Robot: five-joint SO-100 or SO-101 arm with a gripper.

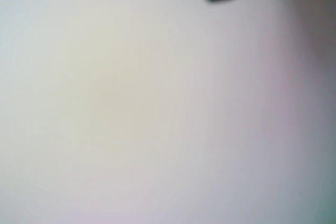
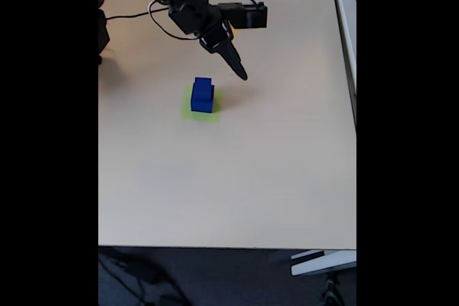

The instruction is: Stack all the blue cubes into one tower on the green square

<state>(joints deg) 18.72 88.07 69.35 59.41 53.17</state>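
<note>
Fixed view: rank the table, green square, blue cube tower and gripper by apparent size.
1. table
2. gripper, though it stands raised nearer the camera, so unsure against the next
3. green square
4. tower, roughly like the square

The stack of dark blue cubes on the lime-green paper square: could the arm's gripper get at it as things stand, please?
Probably yes. The gripper hovers just up and right of the stack of dark blue cubes on the lime-green paper square, with bare table between them.

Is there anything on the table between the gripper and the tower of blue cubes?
No. In the fixed view, bare table separates the gripper from the tower on the green square.
</note>
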